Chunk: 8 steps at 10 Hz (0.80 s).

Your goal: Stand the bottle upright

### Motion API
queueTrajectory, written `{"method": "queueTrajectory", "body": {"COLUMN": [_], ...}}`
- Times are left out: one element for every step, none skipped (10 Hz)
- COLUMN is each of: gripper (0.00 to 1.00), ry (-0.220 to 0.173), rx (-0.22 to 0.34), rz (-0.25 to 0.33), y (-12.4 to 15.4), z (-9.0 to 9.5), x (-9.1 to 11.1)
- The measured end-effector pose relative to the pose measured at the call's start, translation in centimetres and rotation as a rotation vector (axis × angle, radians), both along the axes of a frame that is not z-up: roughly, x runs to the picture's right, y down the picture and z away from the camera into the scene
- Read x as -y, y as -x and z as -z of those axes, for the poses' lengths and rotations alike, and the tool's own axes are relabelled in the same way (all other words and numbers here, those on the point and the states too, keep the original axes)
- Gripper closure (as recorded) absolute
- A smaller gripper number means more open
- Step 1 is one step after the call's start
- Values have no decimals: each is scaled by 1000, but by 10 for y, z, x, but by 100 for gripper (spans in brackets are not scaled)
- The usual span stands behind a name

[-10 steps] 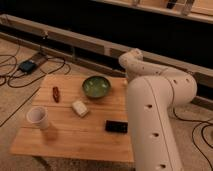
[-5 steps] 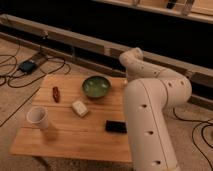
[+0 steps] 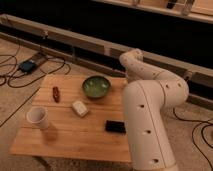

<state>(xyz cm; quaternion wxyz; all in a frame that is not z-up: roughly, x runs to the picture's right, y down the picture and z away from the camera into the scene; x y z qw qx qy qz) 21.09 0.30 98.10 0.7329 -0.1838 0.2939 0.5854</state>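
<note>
One arm (image 3: pixel 150 107) folded beside the table (image 3: pixel 75 136), gripper unseen

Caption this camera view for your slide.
Bottle lies near green bowl on wooden table; robot arm folded alongside, pincer unseen.

Wooden table (image 3: pixel 70 142), as I see it:

- Green bowl (image 3: pixel 96 86) at the far middle.
- Bottle (image 3: pixel 79 108) lying on its side just nearer than the bowl and apart from it.
- Small red item (image 3: pixel 56 93) left of the bowl.
- White cup (image 3: pixel 38 117) upright near the left edge.
- Flat black item (image 3: pixel 115 127) close beside the arm (image 3: pixel 150 110).

The white arm rises at the right, its elbow bent over the table's far right corner. The gripper is out of my view.
</note>
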Motion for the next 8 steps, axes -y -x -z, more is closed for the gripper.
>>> {"method": "queueTrajectory", "body": {"gripper": [35, 35, 35, 35, 35, 35, 35, 35], "ry": [8, 15, 23, 26, 28, 30, 31, 35], "rx": [1, 2, 1, 1, 2, 3, 4, 3], "rz": [-1, -3, -5, -7, -10, -12, -14, -18], "y": [0, -1, -2, -3, -4, -5, -5, -6], "z": [-2, -3, -6, -8, -10, -12, -14, -15], "x": [-4, -7, -11, -13, -14, -14, -15, -17]}}
